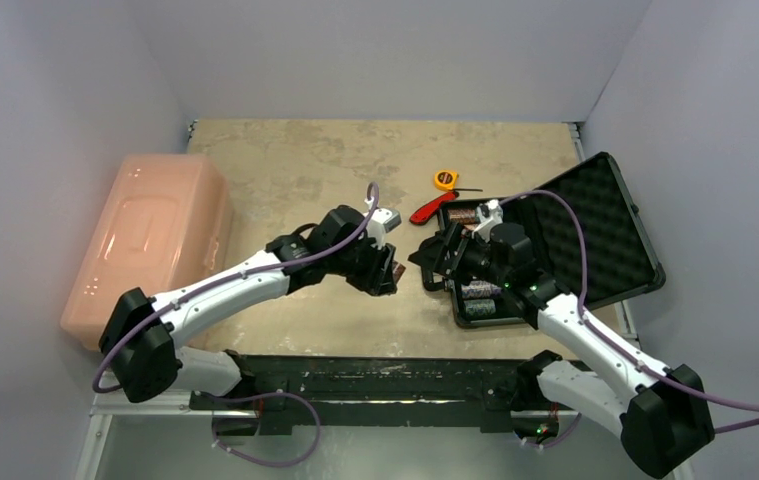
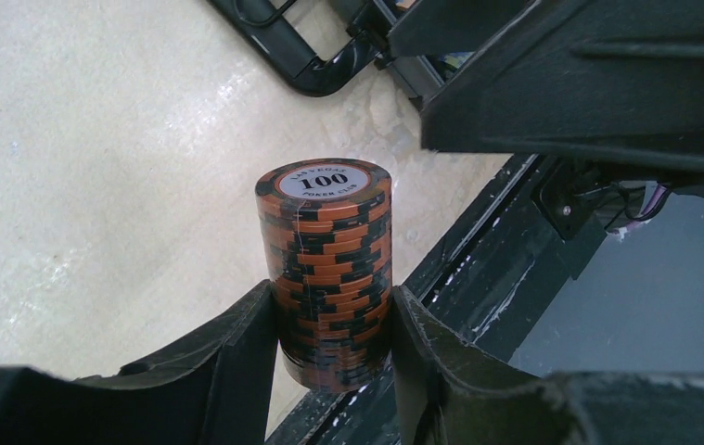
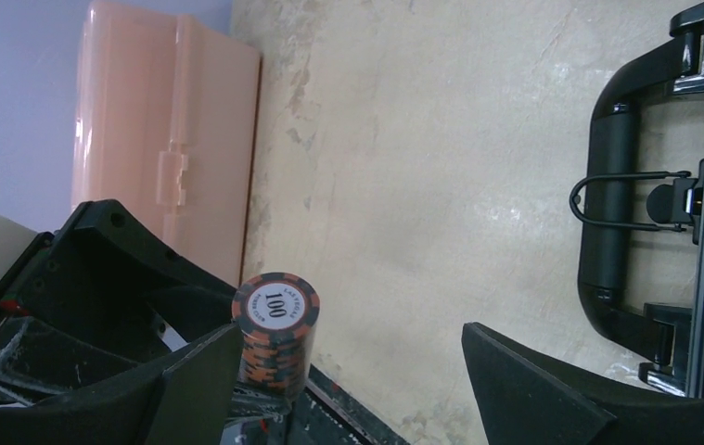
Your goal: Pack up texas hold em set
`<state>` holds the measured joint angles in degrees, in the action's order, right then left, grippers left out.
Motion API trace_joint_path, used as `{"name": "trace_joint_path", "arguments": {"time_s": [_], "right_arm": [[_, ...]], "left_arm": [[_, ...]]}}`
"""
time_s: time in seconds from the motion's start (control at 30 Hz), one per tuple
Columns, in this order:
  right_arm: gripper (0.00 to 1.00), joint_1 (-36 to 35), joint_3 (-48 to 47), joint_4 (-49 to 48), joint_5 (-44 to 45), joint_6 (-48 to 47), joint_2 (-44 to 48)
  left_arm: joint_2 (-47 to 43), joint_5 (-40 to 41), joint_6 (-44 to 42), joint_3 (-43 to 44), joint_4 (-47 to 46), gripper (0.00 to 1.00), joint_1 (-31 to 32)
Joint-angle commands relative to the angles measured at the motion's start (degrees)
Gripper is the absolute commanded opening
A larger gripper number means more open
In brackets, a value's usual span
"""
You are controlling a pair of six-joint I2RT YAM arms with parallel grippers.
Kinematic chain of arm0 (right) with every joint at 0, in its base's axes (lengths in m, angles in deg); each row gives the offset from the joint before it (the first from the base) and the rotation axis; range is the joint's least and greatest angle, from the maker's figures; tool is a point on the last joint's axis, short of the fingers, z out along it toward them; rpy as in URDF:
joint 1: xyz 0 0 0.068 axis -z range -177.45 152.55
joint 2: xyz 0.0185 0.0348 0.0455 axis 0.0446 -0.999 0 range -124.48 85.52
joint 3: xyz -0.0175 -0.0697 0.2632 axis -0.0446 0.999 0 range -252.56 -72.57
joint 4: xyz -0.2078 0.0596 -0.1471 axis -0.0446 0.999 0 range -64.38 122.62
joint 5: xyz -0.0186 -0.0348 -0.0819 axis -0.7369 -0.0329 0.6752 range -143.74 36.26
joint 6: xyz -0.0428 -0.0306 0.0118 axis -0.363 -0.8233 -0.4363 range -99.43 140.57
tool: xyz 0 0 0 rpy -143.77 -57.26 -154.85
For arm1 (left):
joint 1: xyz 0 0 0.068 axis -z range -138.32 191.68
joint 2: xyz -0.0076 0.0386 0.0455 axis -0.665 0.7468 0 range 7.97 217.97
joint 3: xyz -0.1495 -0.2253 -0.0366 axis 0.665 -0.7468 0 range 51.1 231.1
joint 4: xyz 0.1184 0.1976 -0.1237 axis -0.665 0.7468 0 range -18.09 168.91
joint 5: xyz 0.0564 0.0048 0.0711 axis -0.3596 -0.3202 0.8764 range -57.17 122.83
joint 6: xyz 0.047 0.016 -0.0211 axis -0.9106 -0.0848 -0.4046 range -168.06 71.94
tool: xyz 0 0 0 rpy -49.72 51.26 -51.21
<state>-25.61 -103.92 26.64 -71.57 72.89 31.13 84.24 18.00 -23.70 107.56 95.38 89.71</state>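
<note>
1. Nearest my left wrist lens are the left tool's (image 2: 329,298) two black fingers (image 2: 236,357), clamped on the lower half of an orange-and-black chip roll (image 2: 325,269). Its "100" end face is turned partly toward the lens, so the roll's long axis runs at an angle to those fingers.
2. From above, the roll appears held off the desk (image 1: 305,170), between the two arms. The right tool (image 1: 430,268) is just beside it at 3 o'clock. The open black case (image 1: 585,225) lies beyond, also at 3 o'clock.
3. My right tool stands wide apart and holds nothing. Through its own lens the roll sits at about 8 o'clock, close against the inner edge of one of its fingers rather than centred in the gap. I cannot tell whether they touch.
4. I read this as a handover, since the right arm is the nearer one to the case. The roll's free end, the "100" half, pokes up along the right tool's reach. I judge the right tool needs to slide toward 9 o'clock in its own view until the roll is centred. It could then close across the round side above the left tool's grip.
</note>
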Motion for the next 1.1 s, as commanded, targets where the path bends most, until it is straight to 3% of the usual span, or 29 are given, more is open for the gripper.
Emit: {"name": "trace_joint_path", "arguments": {"time_s": [0.0, 1.07], "right_arm": [[0.91, -0.22, 0.11, -4.67, -3.42, 1.06, -0.73], [0.77, -0.27, 1.81, -7.4, -6.81, 2.41, -3.35]], "left_arm": [[1.39, -1.53, -1.28, 5.17, -5.49, 0.0, 1.4], [7.04, -0.38, -2.23, 10.42, -6.0, 0.0, 4.7]]}}
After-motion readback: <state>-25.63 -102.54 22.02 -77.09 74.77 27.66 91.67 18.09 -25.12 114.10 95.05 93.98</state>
